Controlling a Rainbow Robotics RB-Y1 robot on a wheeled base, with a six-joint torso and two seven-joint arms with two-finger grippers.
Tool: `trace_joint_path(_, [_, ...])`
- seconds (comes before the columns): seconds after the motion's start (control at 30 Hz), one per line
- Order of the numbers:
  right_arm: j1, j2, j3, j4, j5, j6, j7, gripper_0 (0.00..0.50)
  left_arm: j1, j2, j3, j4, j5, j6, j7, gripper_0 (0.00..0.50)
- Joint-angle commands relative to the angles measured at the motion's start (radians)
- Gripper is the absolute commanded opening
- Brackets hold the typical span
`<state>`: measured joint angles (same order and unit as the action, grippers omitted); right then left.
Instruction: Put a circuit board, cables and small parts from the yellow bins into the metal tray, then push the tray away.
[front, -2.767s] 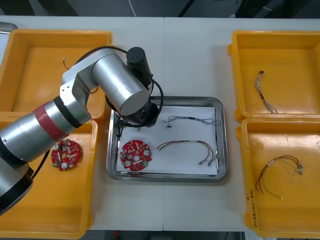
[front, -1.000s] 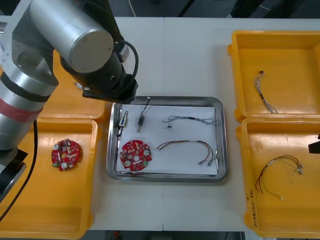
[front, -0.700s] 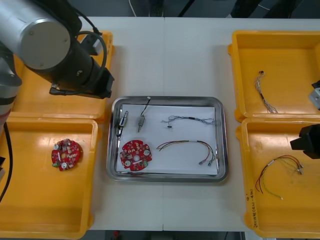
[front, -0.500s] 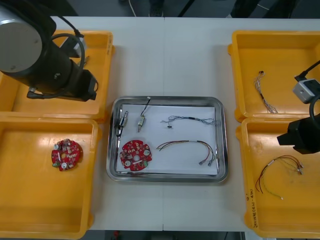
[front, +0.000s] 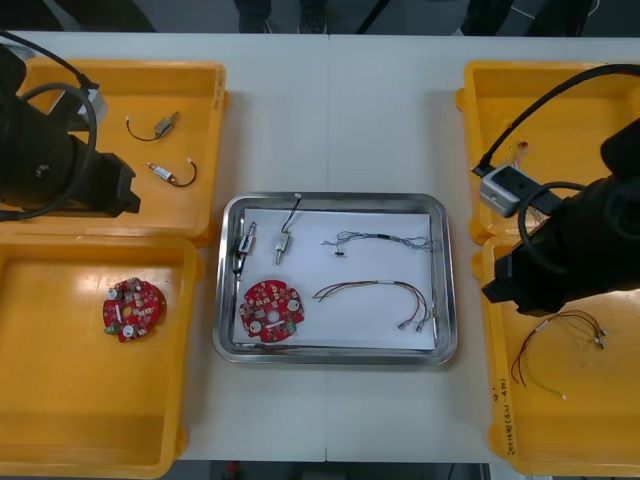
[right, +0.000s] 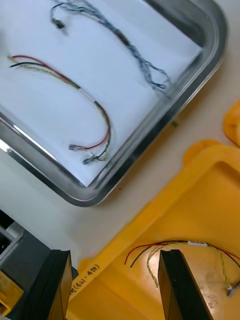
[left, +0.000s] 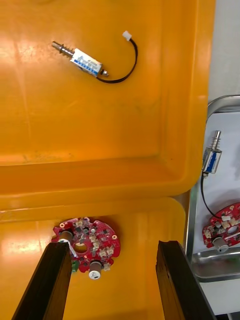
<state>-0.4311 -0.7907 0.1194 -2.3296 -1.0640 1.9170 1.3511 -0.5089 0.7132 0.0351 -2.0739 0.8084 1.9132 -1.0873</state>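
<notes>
The metal tray is sitting at the centre of the front view. It is carrying a round red circuit board at its lower left, two small metal parts at its upper left, a twisted blue and white cable along its upper right and a red and yellow cable below that. It looks fully loaded, so the push is probably what is left to do.

The tray is looking stiff and smooth, likely to slide easily on the light table. Its contents are light and loose, so a jerky shove could scatter them. It needs no grasp. A steady press low on the near rim, at the bottom of the frame and close to its middle, should keep it from turning.

The right arm is hanging at the right of the front view, over the two right-hand yellow bins. In its wrist view the right gripper is holding its fingers spread and gripping nothing. The tray's corner is lying well beyond the fingertips, apart from them. A spare red and yellow cable in the bin is lying between the fingers.

The left gripper is waiting at the upper left, fingers spread over a second circuit board.
</notes>
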Motion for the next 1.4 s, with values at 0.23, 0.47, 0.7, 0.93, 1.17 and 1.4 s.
trace_joint_path(0.23, [-0.178, 0.004, 0.318, -0.028, 0.102, -0.039, -0.020, 0.500, 0.130, 0.091, 0.131, -0.098, 0.061, 0.007, -0.168, 0.500])
trace_joint_path(0.47, [-0.247, 0.081, 0.503, -0.024, 0.236, -0.098, -0.006, 0.500, 0.202, 0.104, 0.195, -0.126, 0.067, 0.007, -0.191, 0.500])
trace_joint_path(0.7, [-0.291, 0.140, 0.658, 0.024, 0.334, -0.207, 0.020, 0.500, 0.236, 0.104, 0.239, -0.126, 0.064, 0.007, -0.218, 0.500])
trace_joint_path(0.93, [-0.328, 0.183, 0.755, 0.115, 0.363, -0.289, 0.168, 0.500, 0.245, 0.104, 0.255, -0.126, 0.051, 0.007, -0.237, 0.500])
trace_joint_path(1.17, [-0.360, 0.219, 0.850, 0.154, 0.409, -0.302, 0.241, 0.500, 0.253, 0.104, 0.264, -0.126, 0.049, 0.007, -0.244, 0.500])
trace_joint_path(1.4, [-0.370, 0.242, 0.941, 0.170, 0.457, -0.302, 0.241, 0.500, 0.257, 0.104, 0.264, -0.124, 0.044, 0.007, -0.247, 0.500])
